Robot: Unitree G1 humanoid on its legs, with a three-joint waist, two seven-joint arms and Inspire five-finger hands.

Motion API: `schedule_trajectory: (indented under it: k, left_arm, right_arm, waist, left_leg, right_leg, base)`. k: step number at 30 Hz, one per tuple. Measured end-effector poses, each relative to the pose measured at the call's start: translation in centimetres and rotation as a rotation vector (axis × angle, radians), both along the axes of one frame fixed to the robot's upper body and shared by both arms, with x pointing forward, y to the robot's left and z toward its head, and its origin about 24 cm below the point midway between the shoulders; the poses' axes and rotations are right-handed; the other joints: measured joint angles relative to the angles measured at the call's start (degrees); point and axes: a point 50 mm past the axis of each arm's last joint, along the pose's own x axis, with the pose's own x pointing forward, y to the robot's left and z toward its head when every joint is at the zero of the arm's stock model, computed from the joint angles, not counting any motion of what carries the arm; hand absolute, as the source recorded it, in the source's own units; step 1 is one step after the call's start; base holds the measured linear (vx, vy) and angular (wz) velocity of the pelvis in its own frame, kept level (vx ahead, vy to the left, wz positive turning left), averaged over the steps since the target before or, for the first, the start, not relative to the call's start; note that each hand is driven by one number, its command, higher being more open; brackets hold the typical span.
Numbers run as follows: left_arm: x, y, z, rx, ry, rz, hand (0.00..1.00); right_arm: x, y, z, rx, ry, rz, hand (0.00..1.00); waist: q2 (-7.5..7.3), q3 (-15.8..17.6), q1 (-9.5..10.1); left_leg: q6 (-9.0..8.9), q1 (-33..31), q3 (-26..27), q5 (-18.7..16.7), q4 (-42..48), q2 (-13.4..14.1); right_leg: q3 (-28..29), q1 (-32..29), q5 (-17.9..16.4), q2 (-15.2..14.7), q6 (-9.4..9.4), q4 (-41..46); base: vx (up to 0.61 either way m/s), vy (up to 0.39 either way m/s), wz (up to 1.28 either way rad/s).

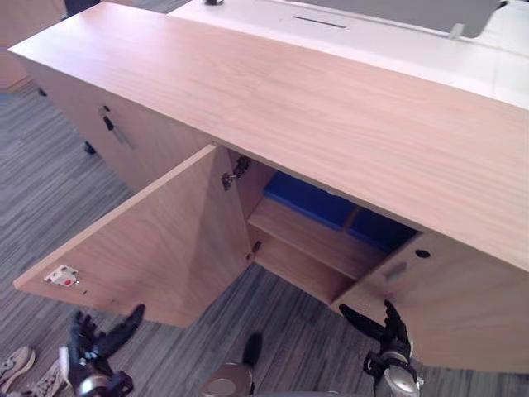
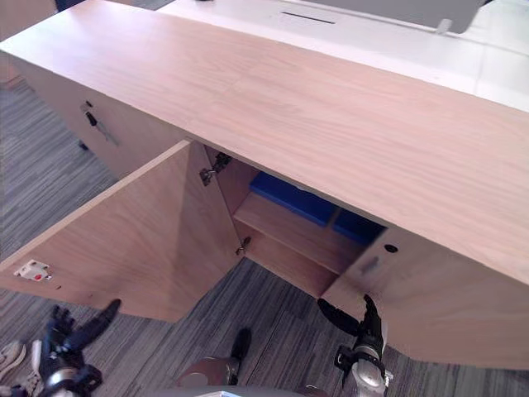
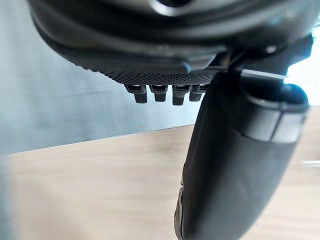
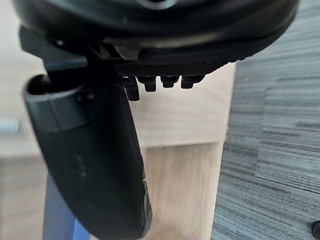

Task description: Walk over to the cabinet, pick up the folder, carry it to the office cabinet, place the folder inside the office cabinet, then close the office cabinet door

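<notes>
Just ahead of empty, slack-fingered left robot hand [image 1: 89, 354] and right robot hand [image 1: 388, 337]: open cabinet door [image 1: 157, 240], blue folder [image 1: 310, 198] shelved; closing step, probably needs push on door.

A long wooden cabinet [image 1: 331, 124] stands on the grey striped carpet floor [image 1: 41, 190], its door [image 1: 157, 240] swung open to the near left. Inside the open compartment a shelf [image 1: 306, 236] carries a blue folder [image 1: 310, 198], lying toward its far side. A pair of shoes [image 1: 16, 364] rests on the carpet at the near left.
</notes>
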Motion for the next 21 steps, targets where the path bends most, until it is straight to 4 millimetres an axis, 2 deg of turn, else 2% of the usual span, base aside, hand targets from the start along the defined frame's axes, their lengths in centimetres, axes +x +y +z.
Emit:
schedule_trajectory:
  k: [3, 5, 10, 14, 17, 19, 21]
  left_arm:
    - [1.3, 1.3, 2.3, 0.098, -0.060, -0.031, 1.00]
    - [2.1, 1.9, 3.2, 0.132, -0.077, -0.037, 1.00]
    - [3.0, 2.0, 3.8, 0.155, -0.096, -0.049, 1.00]
    - [3.7, 0.3, 3.0, 0.134, -0.099, -0.100, 1.00]
    - [2.8, -1.5, 1.6, 0.088, -0.071, -0.097, 1.00]
    - [1.9, -3.2, 0.8, 0.043, -0.062, -0.105, 1.00]
    - [0.1, -6.0, -0.3, -0.022, -0.018, -0.146, 1.00]
  right_arm:
    - [-0.3, -0.1, -0.1, -0.018, 0.018, 0.036, 1.00]
    - [-0.4, -0.1, -0.3, -0.012, 0.027, 0.042, 1.00]
    - [-0.3, 0.2, -0.3, -0.006, 0.025, 0.065, 1.00]
    - [-0.7, 0.6, -0.7, 0.003, 0.038, 0.082, 1.00]
    - [-1.1, 0.9, -1.0, 0.010, 0.058, 0.092, 1.00]
    - [-1.4, 0.9, -1.2, 0.012, 0.074, 0.087, 1.00]
    - [-2.3, 1.1, -1.7, 0.023, 0.113, 0.078, 1.00]
  waist:
    - [0.03, -0.02, 0.05]
    - [0.04, -0.02, -0.02]
    - [0.14, -0.09, 0.06]
    - [0.58, -0.16, 0.05]
    - [0.59, -0.19, 0.01]
    - [1.14, -0.19, -0.24]
    - [1.55, -0.59, -0.24]
  left_leg:
    - [-0.15, 0.03, -0.20, -0.12, 0.08, 0.30]
    - [-0.15, 0.16, -0.21, -0.12, 0.02, 0.88]
    - [-0.24, 0.81, -0.17, 0.42, -1.17, 2.33]
    - [-0.15, 1.21, 0.05, 2.85, -4.06, 2.58]
    - [-0.24, 0.60, 1.10, 2.94, -4.34, 2.53]
    - [-0.28, -0.06, 1.92, 3.40, -4.35, 3.06]
    - [-0.31, -0.11, 3.33, 3.44, -4.35, 3.87]
  right_leg:
    - [1.31, 0.38, 0.11, 0.25, -0.12, -0.15]
    - [2.16, 0.37, 0.69, 0.85, -0.61, -0.25]
    - [4.56, 0.10, 2.31, 1.93, -1.53, -1.00]
    - [6.64, -0.46, 2.34, 2.06, -1.54, -2.08]
    - [9.49, -1.37, 1.46, 2.23, -1.39, -2.96]
    - [10.53, -2.48, 0.98, 2.38, -1.47, -2.80]
    - [11.80, -3.14, 0.75, 2.97, -1.09, -2.28]
  base:
    - [0.05, -0.067, 0.12]
    - [-0.01, -0.056, -0.01]
    - [-0.06, -0.006, -0.07]
    - [-0.13, 0.025, -0.04]
    - [-0.14, 0.019, -0.19]
    - [-0.18, 0.035, -0.15]
    - [-0.17, 0.019, -0.14]
